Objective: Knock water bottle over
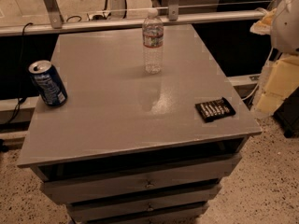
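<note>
The water bottle (153,41) is a clear ribbed plastic bottle with a white cap and a red-and-white label band. It stands upright at the far middle of the grey cabinet top (117,115). My gripper is in view. A white rounded part of my arm (286,17) shows at the upper right edge, well to the right of the bottle and beyond the cabinet's right side.
A blue soda can (48,83) stands tilted at the left edge of the top. A flat black pack (215,109) lies near the right front corner. A metal rail (140,22) runs behind the cabinet. My gripper's yellowish fingers hang at the right. Drawers (145,183) are below.
</note>
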